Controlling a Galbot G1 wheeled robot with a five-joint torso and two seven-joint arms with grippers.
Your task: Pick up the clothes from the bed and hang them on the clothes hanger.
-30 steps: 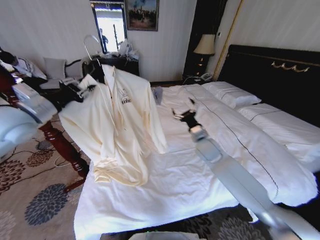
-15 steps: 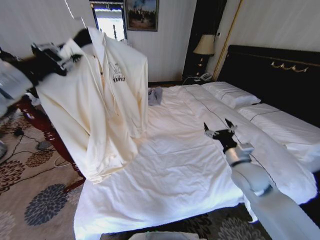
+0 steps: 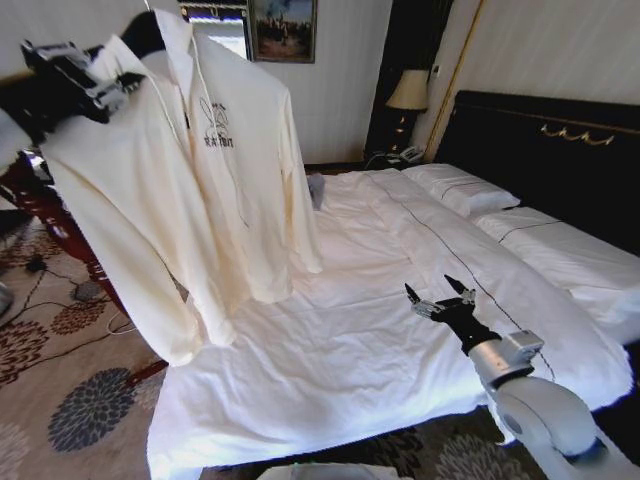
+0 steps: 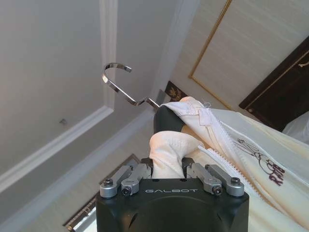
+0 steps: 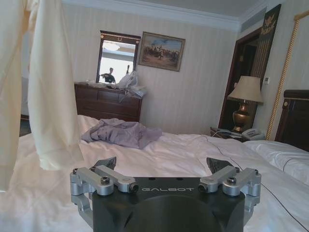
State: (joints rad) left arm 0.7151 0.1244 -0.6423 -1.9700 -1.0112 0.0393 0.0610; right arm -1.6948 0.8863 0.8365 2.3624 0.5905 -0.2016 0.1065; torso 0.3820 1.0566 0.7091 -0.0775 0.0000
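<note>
Left gripper [image 3: 95, 85] raised high at the upper left, arm stretched out, fingers pinched on a fold of the cream garment [image 3: 200, 190] at its shoulder. Wrist view: cloth bunched between the closed fingers [image 4: 198, 171], black hanger [image 4: 166, 121] inside the collar, its silver hook [image 4: 118, 79] free in the air against the ceiling. Garment hangs full length, zip placket down the front, dark print on the chest, one sleeve trailing low beside the bed [image 3: 330, 350]; hem clear of the sheet or barely brushing it, cannot tell. Right gripper [image 3: 440, 300] low over the white bedding, fingers spread wide, holding nothing. Small grey-blue garment [image 5: 120, 133] lies crumpled farther up the bed. Dark red wooden post [image 3: 70, 240] stands behind the hanging sleeve.
</note>
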